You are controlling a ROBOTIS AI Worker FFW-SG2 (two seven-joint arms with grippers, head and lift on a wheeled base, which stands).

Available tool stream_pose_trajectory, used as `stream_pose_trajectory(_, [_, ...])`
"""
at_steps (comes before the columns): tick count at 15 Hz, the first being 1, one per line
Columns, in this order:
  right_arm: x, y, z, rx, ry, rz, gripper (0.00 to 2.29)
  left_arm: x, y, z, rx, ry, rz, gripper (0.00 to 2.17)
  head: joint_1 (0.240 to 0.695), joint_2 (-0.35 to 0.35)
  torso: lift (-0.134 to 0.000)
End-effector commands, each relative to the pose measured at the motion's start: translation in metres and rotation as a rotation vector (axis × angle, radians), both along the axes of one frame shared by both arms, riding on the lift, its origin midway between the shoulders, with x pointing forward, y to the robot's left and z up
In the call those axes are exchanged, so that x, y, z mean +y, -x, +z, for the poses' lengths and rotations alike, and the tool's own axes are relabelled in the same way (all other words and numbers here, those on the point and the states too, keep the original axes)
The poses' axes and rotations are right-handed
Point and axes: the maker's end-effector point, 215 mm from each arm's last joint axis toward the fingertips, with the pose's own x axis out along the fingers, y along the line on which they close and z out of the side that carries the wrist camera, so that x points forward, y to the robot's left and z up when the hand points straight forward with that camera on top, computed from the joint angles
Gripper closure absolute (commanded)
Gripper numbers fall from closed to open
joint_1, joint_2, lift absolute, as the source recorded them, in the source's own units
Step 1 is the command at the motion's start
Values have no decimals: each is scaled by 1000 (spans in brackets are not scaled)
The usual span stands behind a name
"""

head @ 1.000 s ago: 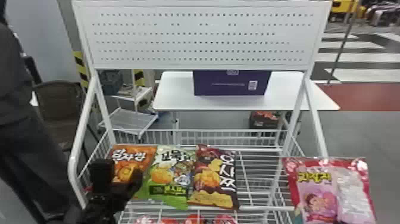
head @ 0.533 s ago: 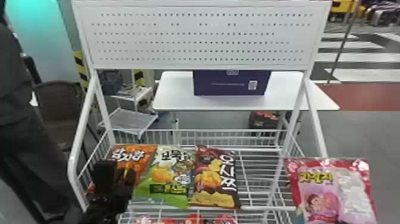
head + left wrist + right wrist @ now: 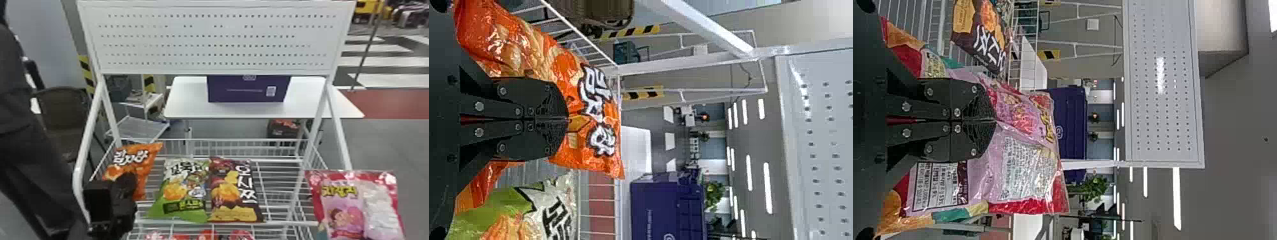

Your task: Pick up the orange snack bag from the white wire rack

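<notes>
The left tool (image 3: 127,183) is closed on the orange snack bag (image 3: 140,166), which leans at a tilt at the left end of the white wire rack (image 3: 76,178), apart from the green bag (image 3: 182,188). A brown bag (image 3: 234,191) lies just beside the green one. The right tool (image 3: 993,120) grips a pink bag (image 3: 346,207) by the rack's right side.

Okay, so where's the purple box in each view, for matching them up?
Head view: purple box on the white table, behind the rack.
Left wrist view: purple box beyond the orange snack bag in the left hand.
Right wrist view: purple box past the pink snack bag, partly hidden by it.
Shared landmark: the rack's white perforated panel.
</notes>
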Motion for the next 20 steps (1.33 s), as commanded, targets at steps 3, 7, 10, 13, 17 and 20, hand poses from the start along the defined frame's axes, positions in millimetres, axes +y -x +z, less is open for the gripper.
stream_pose_trajectory(3, [0, 0, -1, 2, -1, 1, 2246, -9, 42, 20, -54, 26, -16, 1892, 499, 0, 0])
stream_pose_trajectory(7, [2, -2, 0, -2, -3, 3, 2246, -10, 96, 28, -69, 49, -24, 1889, 499, 0, 0])
stream_pose_trajectory(10, [2, -2, -2, 1, -3, 4, 2246, -11, 128, 37, -104, 70, -33, 1892, 499, 0, 0])
stream_pose_trajectory(13, [3, -2, -3, 1, -5, 5, 2250, -4, 143, 40, -123, 71, -28, 1892, 499, 0, 0])
stream_pose_trajectory(17, [-3, -1, -2, 2, -5, -3, 2250, 24, 158, 47, -152, 64, -6, 1889, 499, 0, 0])
stream_pose_trajectory(20, [-1, -1, -1, 0, -7, -2, 2250, 23, 168, 51, -163, 73, -9, 1889, 499, 0, 0])
